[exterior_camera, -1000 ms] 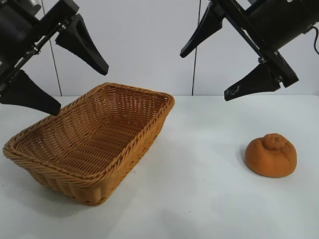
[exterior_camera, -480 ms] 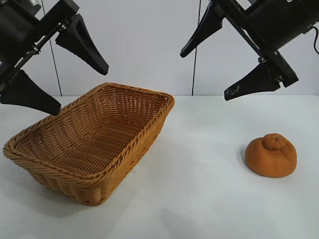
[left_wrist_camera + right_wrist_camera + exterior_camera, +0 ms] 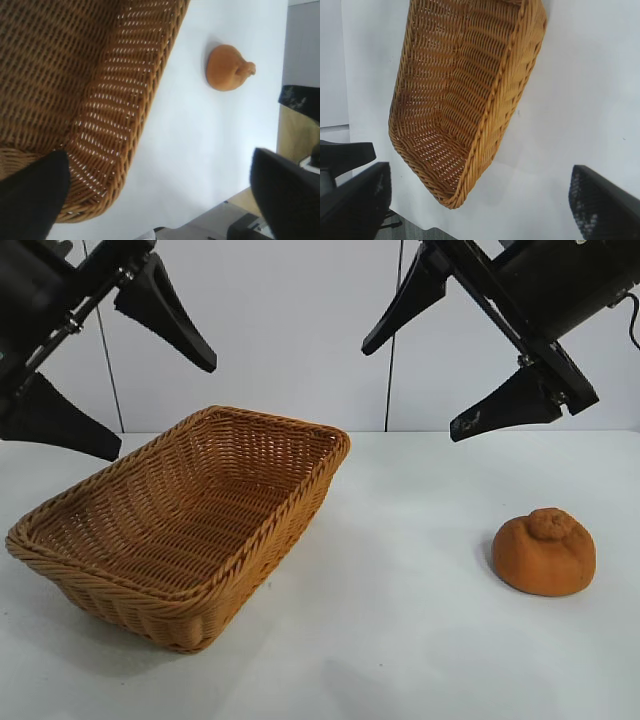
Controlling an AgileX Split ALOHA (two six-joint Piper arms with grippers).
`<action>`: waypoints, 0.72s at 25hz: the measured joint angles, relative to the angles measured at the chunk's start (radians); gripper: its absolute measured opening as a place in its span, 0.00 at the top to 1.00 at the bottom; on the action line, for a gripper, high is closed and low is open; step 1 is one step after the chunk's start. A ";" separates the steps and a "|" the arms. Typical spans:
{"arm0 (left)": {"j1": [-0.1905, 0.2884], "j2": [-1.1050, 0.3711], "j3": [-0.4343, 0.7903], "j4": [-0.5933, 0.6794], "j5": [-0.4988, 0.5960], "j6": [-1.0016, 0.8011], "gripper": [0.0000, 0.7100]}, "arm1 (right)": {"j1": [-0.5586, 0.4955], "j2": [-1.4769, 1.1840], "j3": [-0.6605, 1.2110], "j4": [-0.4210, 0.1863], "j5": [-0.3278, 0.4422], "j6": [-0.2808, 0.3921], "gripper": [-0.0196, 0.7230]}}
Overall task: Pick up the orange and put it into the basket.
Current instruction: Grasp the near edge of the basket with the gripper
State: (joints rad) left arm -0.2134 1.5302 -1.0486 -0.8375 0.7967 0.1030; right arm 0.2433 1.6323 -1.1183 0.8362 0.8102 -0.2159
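Status: task not started as far as the scene shows. The rough-skinned, dull orange-brown orange [image 3: 544,552], a rounded lump with a raised knob on top, sits on the white table [image 3: 400,640], well apart from the large rectangular tan wicker basket [image 3: 180,510]. Nothing touches it. The basket lies empty, its braided rim and flared woven sides fully exposed in the right wrist view [image 3: 465,95].

Left gripper [image 3: 105,375]: raised above the basket's near corner, black fingers spread wide, grasping nothing. In its wrist view the orange [image 3: 229,67] lies beyond the basket wall [image 3: 125,120], out on bare table.

Right gripper [image 3: 455,365]: hangs high above the table between basket and orange, jaws spread wide, empty, pointing down at a slant. It is the nearer of the two to the orange, though not over it.

Remaining, by my reading: everything. Reach to the orange, close on it, lift, carry across to the basket, release inside. The right arm looks better placed for the pick. The knobbed, uneven skin may call for a grip across the rounded body.
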 joint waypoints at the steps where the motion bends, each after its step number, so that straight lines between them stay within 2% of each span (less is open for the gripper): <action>1: 0.000 -0.017 0.000 0.026 0.008 -0.048 0.02 | 0.000 0.000 0.000 0.000 0.000 0.000 0.08; 4: -0.007 -0.071 0.000 0.136 0.039 -0.228 0.02 | 0.000 0.000 0.000 0.000 -0.003 -0.002 0.08; 7: -0.042 -0.102 0.000 0.280 0.065 -0.429 0.02 | 0.000 0.000 0.000 0.000 -0.006 -0.003 0.08; 14: -0.177 -0.106 0.000 0.626 0.066 -0.914 0.02 | 0.000 0.000 0.000 -0.001 -0.007 -0.005 0.08; 18: -0.189 -0.078 0.000 0.760 0.057 -1.132 0.02 | 0.000 0.000 0.000 -0.001 -0.007 -0.006 0.08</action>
State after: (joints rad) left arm -0.4029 1.4523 -1.0486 -0.0775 0.8536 -1.0286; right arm 0.2433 1.6323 -1.1183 0.8353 0.8029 -0.2216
